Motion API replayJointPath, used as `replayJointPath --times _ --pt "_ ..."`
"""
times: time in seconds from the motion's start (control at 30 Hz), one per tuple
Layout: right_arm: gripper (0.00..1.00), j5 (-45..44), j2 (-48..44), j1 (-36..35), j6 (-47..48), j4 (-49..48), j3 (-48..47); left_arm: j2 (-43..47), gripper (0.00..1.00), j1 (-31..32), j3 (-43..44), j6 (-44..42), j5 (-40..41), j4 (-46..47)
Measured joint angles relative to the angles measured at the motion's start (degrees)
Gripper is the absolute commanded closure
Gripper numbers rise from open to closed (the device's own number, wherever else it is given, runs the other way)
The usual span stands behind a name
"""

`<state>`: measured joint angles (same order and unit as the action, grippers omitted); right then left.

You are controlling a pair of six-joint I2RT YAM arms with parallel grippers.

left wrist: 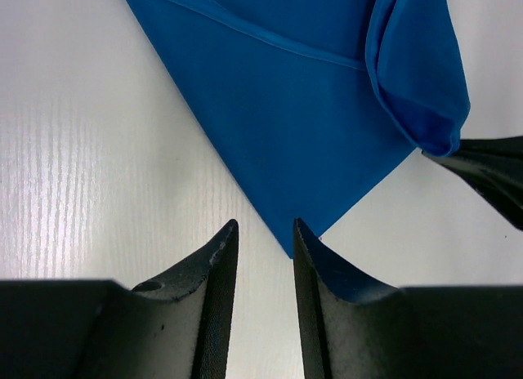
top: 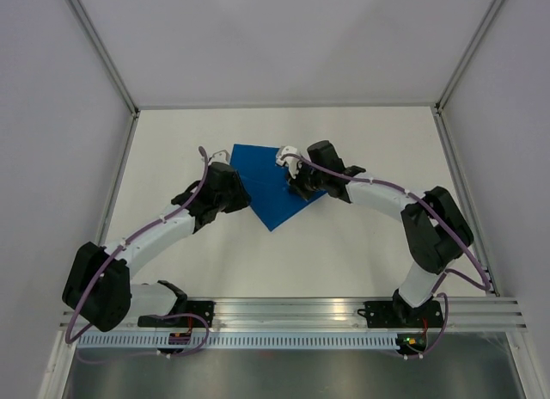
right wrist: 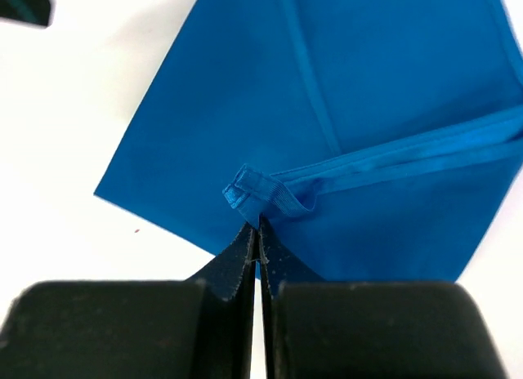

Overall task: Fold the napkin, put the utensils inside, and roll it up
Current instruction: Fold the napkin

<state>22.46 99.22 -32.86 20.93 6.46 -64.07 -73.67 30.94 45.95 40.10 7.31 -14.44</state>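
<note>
Napkin [top: 262,180] (bright blue, thin soft cloth) lies on white tabletop [top: 344,253] at mid-table betw. the two arms, turned so one corner points toward the bases. Top view: its R part is covered by the R arm's wrist and its L edge partly by the L arm's, so the full outline is not readable.

R gripper [right wrist: 258,232]: black fingers pressed together, no gap, pinching a small bunched corner [right wrist: 249,193] of the napkin right at the tips. A hemmed edge runs from the bunch off to frame R, doubled over the layer below. How much cloth sits inside the pinch is hidden by the fingers.

L gripper [left wrist: 263,228]: jaws part-way apart, clear gap. The napkin's nearest point is seen through that gap, lying on the tabletop below and beyond the raised fingers; nothing clamped. The tips do not touch the tabletop.

L wrist view also shows a raised, curled-over flap [left wrist: 417,69] at the napkin's far R. A dark finger of the R gripper sits beside its lower end, cut off by the frame edge. Contact betw. flap and that finger is not visible from this side.

Purple cables [top: 107,270] run along both arms. Aluminium rail [top: 292,309] at the near edge carries the bases.
</note>
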Motion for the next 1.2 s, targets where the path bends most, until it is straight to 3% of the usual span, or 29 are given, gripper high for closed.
replayJointPath --times 0.87,1.07,1.2 --pt "0.93 -4.00 7.91 -11.37 4.37 0.90 0.52 1.86 0.63 -1.36 -4.04 0.39 -1.88 1.31" --pt "0.87 -3.82 9.64 -11.54 3.96 1.84 -2.32 3.13 0.58 -1.36 -4.92 0.39 -1.92 1.29" --pt "0.78 -2.71 10.69 -11.52 3.15 3.08 -4.87 4.83 0.55 -1.36 -5.22 0.37 -1.92 1.29"
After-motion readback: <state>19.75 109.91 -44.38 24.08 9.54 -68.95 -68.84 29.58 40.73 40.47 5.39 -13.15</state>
